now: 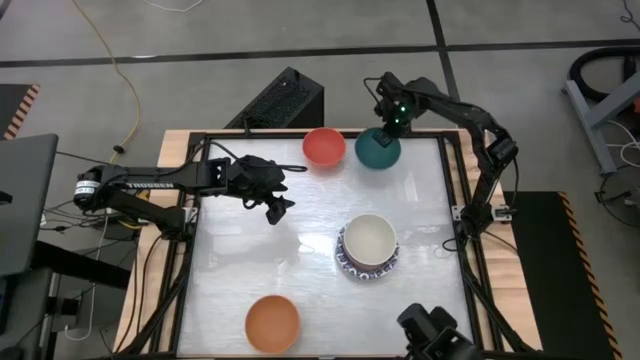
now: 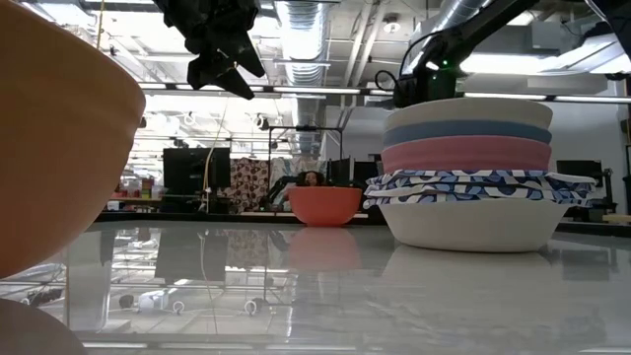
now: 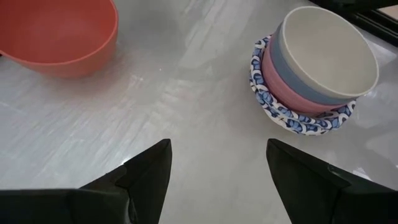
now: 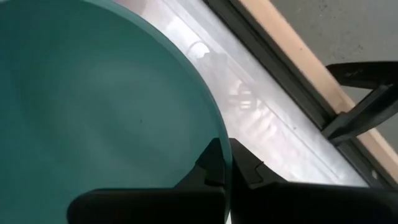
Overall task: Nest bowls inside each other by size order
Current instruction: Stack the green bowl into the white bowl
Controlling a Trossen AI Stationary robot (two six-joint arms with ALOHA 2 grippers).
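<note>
Pinching the teal bowl (image 1: 378,149)'s rim at the tabletop (image 1: 300,260)'s far edge, your right hand (image 1: 388,125) risks tipping it into the red bowl (image 1: 324,147) just beside. Low down, the nested stack (image 2: 469,173) waits. At the wrist, your left hand (image 3: 217,163) hangs open, empty. Thin rim grip (image 4: 225,163) may slip.

The one readable text is the white word "TROSSEN", printed along the dark forearm of the left arm (image 1: 160,183), which reaches in over the counter's left edge in the high view. No other lettering, label or number can be read in any view.
</note>
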